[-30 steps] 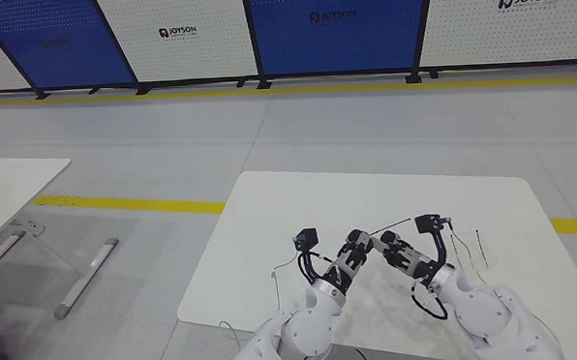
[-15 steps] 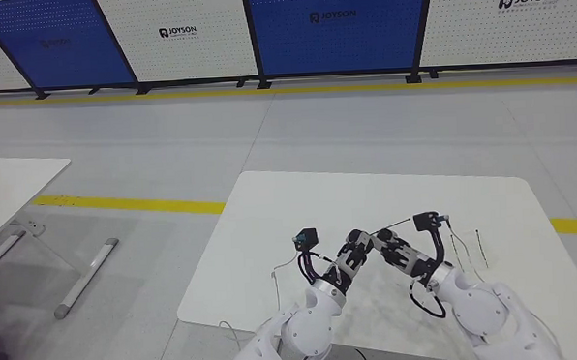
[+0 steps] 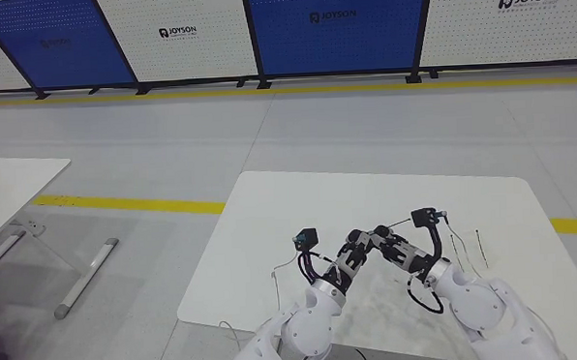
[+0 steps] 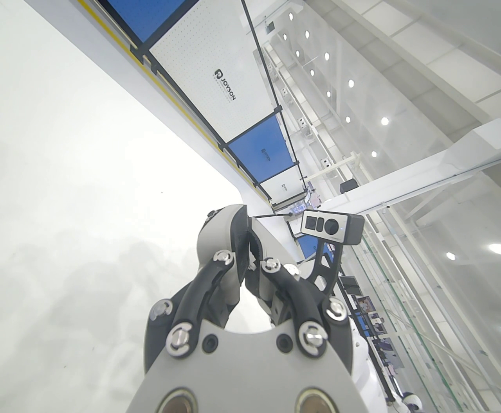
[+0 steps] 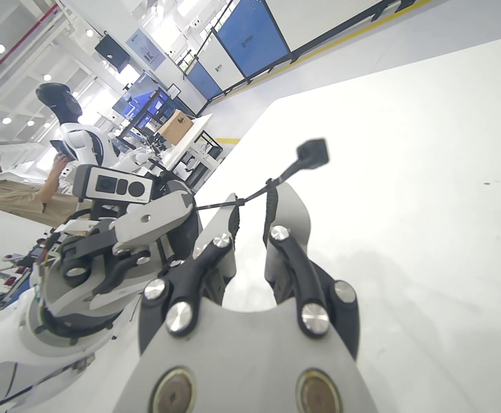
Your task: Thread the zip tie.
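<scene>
A black zip tie [image 3: 397,223] is held in the air over the white table [image 3: 367,191] where the two arms meet. My left gripper [image 3: 357,241] is shut on its tail; in the left wrist view the thin strap [image 4: 270,214] leaves the closed left gripper [image 4: 246,223]. In the right wrist view the zip tie [image 5: 256,194] runs from the left gripper [image 5: 184,207] across the tips of my right gripper [image 5: 254,203], and its square head [image 5: 313,152] sticks out beyond. The right gripper [image 3: 380,236] is open, with table showing between its fingers.
Two spare zip ties [image 3: 468,247] lie on the table to the right of the arms. The table's front edge runs well below the grippers, under the arms. A second white table [image 3: 17,182] stands far left across the floor.
The right gripper has shifted a little to the left, closer to the left gripper, sliding along the strap. The left arm has stayed put.
</scene>
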`<action>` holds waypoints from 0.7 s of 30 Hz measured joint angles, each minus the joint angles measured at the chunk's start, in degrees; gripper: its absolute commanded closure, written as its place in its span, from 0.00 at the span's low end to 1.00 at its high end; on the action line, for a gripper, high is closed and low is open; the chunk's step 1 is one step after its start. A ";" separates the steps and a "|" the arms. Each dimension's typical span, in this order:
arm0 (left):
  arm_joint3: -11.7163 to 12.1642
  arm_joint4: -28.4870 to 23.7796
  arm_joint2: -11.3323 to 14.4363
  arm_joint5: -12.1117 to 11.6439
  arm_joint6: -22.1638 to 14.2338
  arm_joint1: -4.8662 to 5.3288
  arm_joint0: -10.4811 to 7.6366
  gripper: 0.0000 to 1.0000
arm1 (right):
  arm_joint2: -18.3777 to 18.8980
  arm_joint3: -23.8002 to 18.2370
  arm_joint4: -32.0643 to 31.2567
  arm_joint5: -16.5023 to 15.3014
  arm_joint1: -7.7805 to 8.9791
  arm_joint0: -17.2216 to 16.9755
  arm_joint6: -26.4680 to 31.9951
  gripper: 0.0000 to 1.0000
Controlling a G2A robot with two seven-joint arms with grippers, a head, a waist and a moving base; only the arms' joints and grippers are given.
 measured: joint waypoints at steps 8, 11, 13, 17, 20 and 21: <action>0.00 0.00 0.00 0.00 0.00 0.00 0.00 1.00 | -0.18 0.31 -0.19 -0.19 -0.19 0.41 -0.06 1.00; 0.00 0.00 0.00 0.00 0.00 0.00 0.00 1.00 | -0.13 0.38 -0.25 -0.20 -0.24 0.45 -0.15 1.00; 0.00 0.00 0.00 0.00 0.00 0.00 0.00 1.00 | -0.10 0.51 -0.23 -0.12 -0.28 0.47 -0.10 1.00; 0.00 0.00 0.00 0.00 0.00 0.00 0.00 1.00 | -0.54 1.06 -0.51 0.33 -0.40 0.73 0.61 1.00; 0.00 0.00 0.00 0.00 0.00 0.00 0.00 1.00 | -1.17 1.49 -0.97 0.68 -0.58 1.19 0.96 1.00; 0.00 0.00 0.00 0.00 0.00 0.00 0.00 1.00 | -1.35 1.68 -1.05 0.75 -0.64 1.35 1.06 1.00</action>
